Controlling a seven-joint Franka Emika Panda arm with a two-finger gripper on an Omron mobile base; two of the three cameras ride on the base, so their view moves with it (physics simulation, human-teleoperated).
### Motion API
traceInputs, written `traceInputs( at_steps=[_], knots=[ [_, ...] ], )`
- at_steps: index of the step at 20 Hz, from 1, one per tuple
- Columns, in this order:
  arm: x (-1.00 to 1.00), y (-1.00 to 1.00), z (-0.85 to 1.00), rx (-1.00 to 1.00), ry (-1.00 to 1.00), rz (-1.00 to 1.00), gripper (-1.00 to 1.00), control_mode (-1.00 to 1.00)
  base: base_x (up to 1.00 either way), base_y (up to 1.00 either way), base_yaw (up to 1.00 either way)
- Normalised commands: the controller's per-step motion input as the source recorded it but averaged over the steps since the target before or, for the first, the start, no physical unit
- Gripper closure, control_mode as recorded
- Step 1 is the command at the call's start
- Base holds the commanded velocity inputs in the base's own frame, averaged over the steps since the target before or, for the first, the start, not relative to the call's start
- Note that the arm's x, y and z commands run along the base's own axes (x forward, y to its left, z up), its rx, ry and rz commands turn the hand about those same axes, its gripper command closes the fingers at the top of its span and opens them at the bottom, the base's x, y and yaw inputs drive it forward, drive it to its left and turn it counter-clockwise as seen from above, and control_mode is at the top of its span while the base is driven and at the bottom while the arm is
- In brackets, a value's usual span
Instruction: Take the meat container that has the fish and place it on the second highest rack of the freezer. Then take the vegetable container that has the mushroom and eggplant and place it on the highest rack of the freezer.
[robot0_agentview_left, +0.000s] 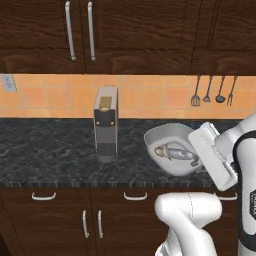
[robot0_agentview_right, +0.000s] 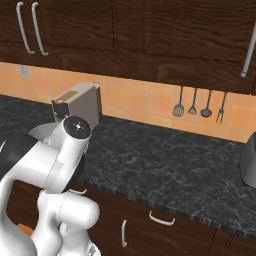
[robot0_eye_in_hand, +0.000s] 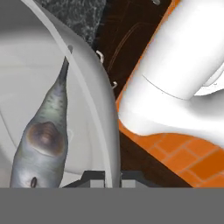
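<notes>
White plastic curves close before the hand camera: the rim of the meat container (robot0_eye_in_hand: 103, 109) runs down between the two dark fingertips, so the jaws (robot0_eye_in_hand: 112, 177) are closed on that rim, one finger inside the tub and one outside. Inside lies the fish (robot0_eye_in_hand: 43, 140), silvery-grey with a dark blotch on its side, its thin tail pointing toward the top of that view.

From the left base camera the container (robot0_agentview_left: 165, 137) hangs roughly upright over the table, its open mouth facing up, with the fish (robot0_agentview_left: 175, 152) lying across it.

Beyond it, the black marbled table (robot0_agentview_left: 45, 150) carries a grey coffee machine (robot0_agentview_left: 106, 122) standing upright near the orange tiled wall. Four dark utensils (robot0_agentview_left: 212, 91) hang on that wall to the right, and dark wood cabinets (robot0_agentview_left: 125, 30) run above with long metal handles.
</notes>
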Motion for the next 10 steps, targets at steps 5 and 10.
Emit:
traceInputs(
  at_steps=[5,10],
  knots=[
    [-0.07,-0.05,0.00,0.01,0.00,-0.02,1.00,-1.00,0.00,0.00,0.00],
    [-0.14,0.00,0.00,0.01,0.00,0.00,1.00,1.00,-0.20,-0.08,-0.01]
  ],
)
